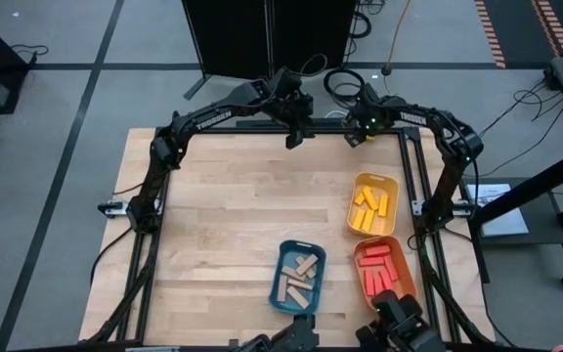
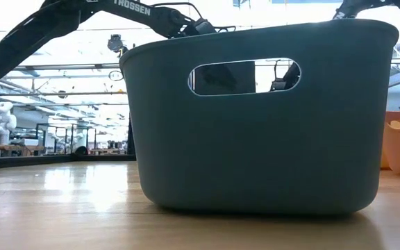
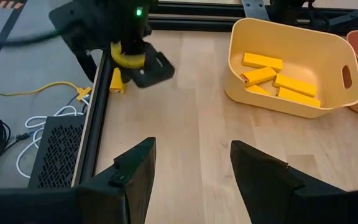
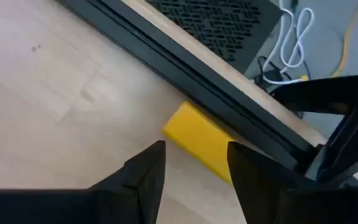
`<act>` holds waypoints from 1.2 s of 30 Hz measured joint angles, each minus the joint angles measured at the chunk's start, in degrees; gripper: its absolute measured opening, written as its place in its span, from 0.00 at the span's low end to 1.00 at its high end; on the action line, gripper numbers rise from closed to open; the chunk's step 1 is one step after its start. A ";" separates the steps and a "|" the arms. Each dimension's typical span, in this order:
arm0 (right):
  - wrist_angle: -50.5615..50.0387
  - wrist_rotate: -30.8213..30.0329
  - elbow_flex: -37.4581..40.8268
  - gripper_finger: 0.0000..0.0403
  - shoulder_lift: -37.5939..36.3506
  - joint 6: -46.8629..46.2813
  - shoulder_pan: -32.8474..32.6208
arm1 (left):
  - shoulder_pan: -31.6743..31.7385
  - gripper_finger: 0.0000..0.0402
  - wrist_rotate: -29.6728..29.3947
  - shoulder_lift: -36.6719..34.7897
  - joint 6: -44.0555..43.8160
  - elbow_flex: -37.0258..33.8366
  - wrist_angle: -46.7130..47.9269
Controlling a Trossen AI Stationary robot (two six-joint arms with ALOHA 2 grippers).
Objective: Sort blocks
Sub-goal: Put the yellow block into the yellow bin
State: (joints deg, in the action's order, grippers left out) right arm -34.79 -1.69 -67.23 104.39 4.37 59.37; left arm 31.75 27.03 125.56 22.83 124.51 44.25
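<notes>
Tabletop [image 1: 223,225]: light wood, framed by dark rail. Trays, right side: yellow tray [image 1: 373,203] with yellow blocks, orange tray [image 1: 383,270] with red, blue tray [image 1: 299,278] with tan. Right gripper [image 4: 194,165]: far edge, jaws apart, empty, directly above the stray block. Left gripper [image 3: 191,165]: just beside, jaws apart, empty, farther from it. Yellow block [image 4: 201,142]: flat against far rail, long axis roughly parallel to the rail, lying across the jaw gap.
</notes>
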 joint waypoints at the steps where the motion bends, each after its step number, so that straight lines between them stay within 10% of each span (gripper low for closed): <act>1: 0.48 -0.78 0.05 0.41 0.08 -1.45 -0.47 | 0.00 0.51 -0.01 0.00 -0.02 0.00 0.00; 10: 0.42 -6.58 0.03 0.36 -1.02 -7.46 -3.83 | 0.00 0.51 -0.02 0.00 -0.02 0.00 1.85; 17: -3.85 -9.15 0.37 0.03 -4.12 -9.45 -5.36 | 0.00 0.51 -0.02 0.00 0.00 0.00 2.40; 36: 7.50 -15.28 6.44 0.00 0.76 -17.46 -2.87 | 0.00 0.51 -0.02 0.00 -0.95 0.00 3.19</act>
State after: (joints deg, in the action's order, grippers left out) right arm -27.29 -16.96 -60.80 105.15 -13.09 56.50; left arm 31.75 27.00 125.56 21.88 124.51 47.44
